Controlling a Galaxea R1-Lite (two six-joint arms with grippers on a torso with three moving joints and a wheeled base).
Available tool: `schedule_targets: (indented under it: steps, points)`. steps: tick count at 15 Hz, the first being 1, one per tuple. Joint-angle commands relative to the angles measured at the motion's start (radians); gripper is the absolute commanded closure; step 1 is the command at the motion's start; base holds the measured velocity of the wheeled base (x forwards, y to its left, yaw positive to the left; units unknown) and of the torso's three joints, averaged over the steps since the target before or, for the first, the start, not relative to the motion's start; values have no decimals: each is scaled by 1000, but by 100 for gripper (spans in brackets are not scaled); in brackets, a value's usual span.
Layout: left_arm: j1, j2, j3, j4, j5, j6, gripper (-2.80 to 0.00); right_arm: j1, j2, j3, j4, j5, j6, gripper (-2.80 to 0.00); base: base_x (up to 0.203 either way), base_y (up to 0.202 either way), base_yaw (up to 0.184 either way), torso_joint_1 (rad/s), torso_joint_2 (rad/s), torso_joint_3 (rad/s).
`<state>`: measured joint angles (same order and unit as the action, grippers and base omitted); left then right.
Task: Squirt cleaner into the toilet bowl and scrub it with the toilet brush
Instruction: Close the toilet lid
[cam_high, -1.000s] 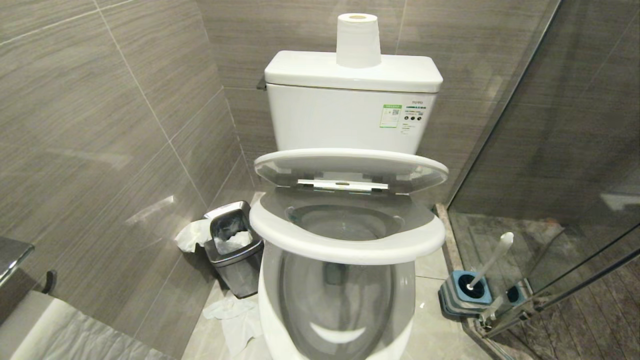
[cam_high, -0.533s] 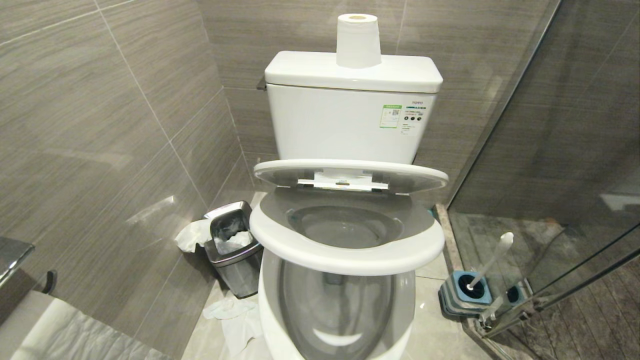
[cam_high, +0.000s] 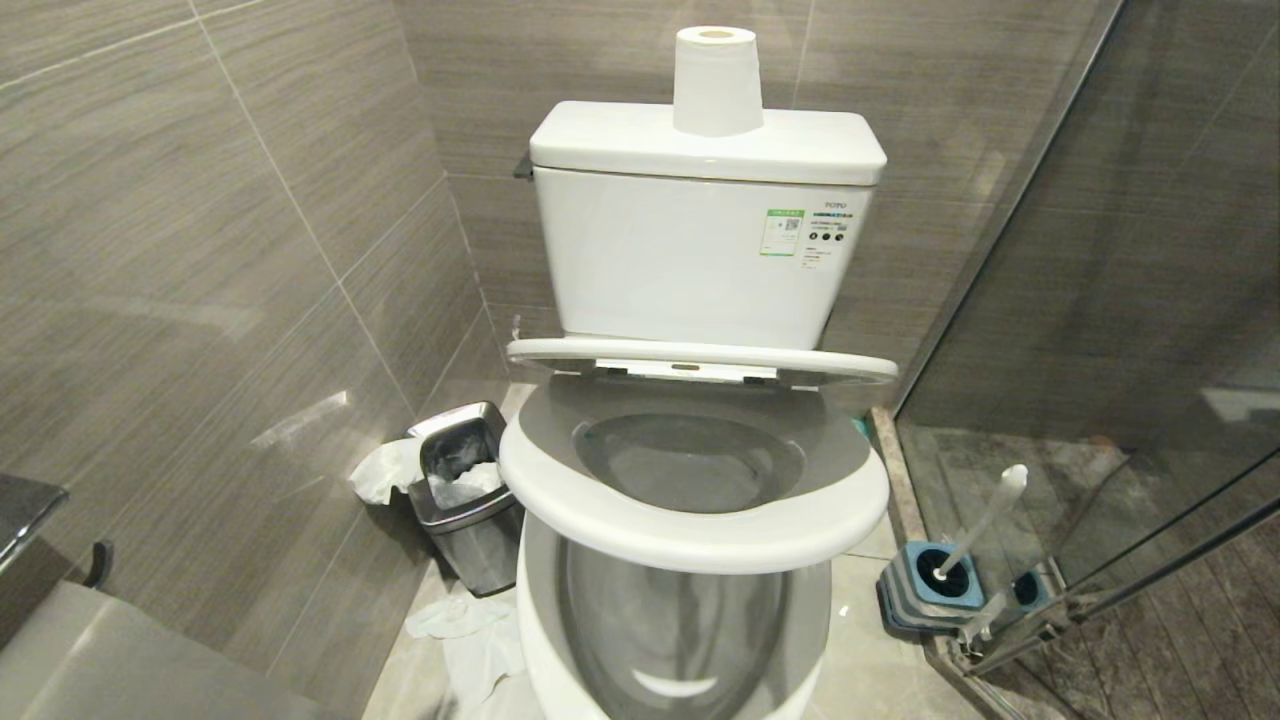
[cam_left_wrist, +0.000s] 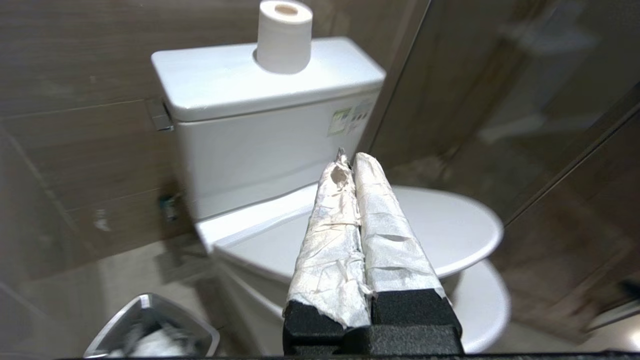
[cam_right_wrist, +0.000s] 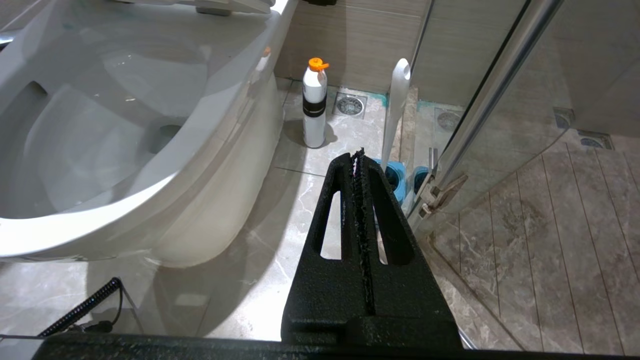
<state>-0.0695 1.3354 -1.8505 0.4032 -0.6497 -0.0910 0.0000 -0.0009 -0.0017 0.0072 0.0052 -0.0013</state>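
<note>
Both pincers are pressed shut on nothing: my left pincer (cam_left_wrist: 352, 160) hangs before the tank, my right pincer (cam_right_wrist: 359, 155) hangs low beside the toilet bowl (cam_high: 560, 600). The seat (cam_high: 690, 525) and lid (cam_high: 700, 352) hang half-lowered over the basin at 6 o'clock, and I reckon they could drop and block it. The toilet brush (cam_high: 985, 520) leans in its holder (cam_high: 925, 590) at 4 o'clock against the glass door (cam_high: 1100, 300), so a careless reach may strike the pane.

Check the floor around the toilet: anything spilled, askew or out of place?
Yes. Crumpled white tissue lies on the floor by the toilet bowl, and more paper hangs over the rim of the steel waste bin. The toilet brush leans in its holder.
</note>
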Motion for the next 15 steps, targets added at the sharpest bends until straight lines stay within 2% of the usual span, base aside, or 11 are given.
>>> schedule_targets:
  steps: [1, 2, 3, 4, 7, 15]
  points:
    - [-202, 52, -19, 68, 209, 186, 0, 0, 1, 0, 0, 1, 0, 0, 0, 0, 0, 0, 0, 0]
    - [-257, 74, -21, 96, 273, 262, 0, 0, 1, 1, 0, 0, 0, 0, 0, 0, 0, 0, 0, 0]
    - [-281, 102, -21, 138, 313, 342, 0, 0, 1, 0, 0, 0, 0, 0, 0, 0, 0, 0, 0, 0]
    - [-309, 118, -18, 170, 325, 366, 0, 0, 1, 0, 0, 1, 0, 0, 0, 0, 0, 0, 0, 0]
    - [-378, 162, 19, 268, 329, 380, 0, 0, 1, 0, 0, 1, 0, 0, 0, 0, 0, 0, 0, 0]
    - [-422, 349, 33, 267, 318, 375, 0, 0, 1, 0, -1, -1, 0, 0, 0, 0, 0, 0, 0, 0]
